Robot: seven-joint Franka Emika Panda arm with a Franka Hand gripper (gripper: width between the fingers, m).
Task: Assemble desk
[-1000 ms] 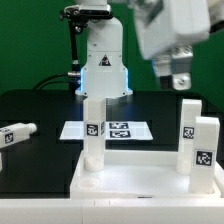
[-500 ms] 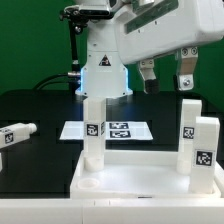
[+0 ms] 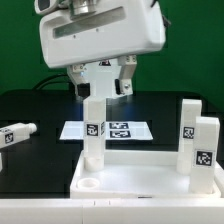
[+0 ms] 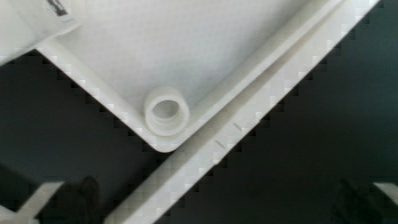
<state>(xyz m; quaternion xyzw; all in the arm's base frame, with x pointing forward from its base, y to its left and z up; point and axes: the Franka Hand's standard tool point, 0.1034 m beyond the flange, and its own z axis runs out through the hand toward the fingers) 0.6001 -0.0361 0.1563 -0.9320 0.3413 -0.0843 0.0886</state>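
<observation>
We see the big white tabletop lying flat near us, with three legs already standing up in it. Our gripper hangs open and empty off to the side of the left standing leg. The last loose leg lies on its side far off to the exterior view's left, so we think we must go that way.

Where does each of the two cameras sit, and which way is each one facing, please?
Exterior view: off the arm, low at the table's edge, facing the tabletop, its upright legs and the robot's base; the pincer hangs open above.
Wrist view: on the wrist, looking down at a tabletop corner socket; dark fingertips show at the edge.
Shared: the tabletop.
</observation>
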